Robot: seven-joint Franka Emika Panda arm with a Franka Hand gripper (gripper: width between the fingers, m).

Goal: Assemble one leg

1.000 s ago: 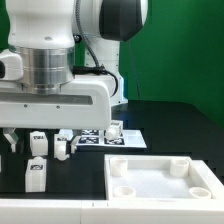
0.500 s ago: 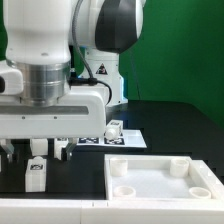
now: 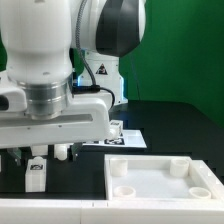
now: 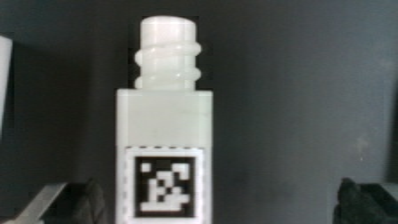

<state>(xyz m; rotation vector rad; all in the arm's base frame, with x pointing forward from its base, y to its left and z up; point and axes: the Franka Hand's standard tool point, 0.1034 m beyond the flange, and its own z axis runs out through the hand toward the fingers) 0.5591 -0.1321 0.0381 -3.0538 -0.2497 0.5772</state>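
A small white leg [image 4: 169,130] with a threaded tip and a black-and-white tag [image 4: 166,182] lies on the black table, filling the wrist view. My gripper [image 4: 214,205] is open, and its dark fingertips [image 4: 61,206] stand either side of the leg's tagged end, apart from it. The leg is nearer one finger than the other. In the exterior view the gripper [image 3: 38,152] hangs low over a leg [image 3: 37,175] at the exterior view's left. Another leg [image 3: 63,152] lies just behind it, and a third [image 3: 114,128] lies further back.
The large flat white panel [image 3: 160,185] with raised rims and corner sockets lies at the front on the exterior view's right. The marker board [image 3: 120,141] lies behind it. The arm's body fills the exterior view's upper left.
The arm has come down towards the table, so the hand now hangs lower over the legs at the exterior view's left. The parts on the table have not moved.
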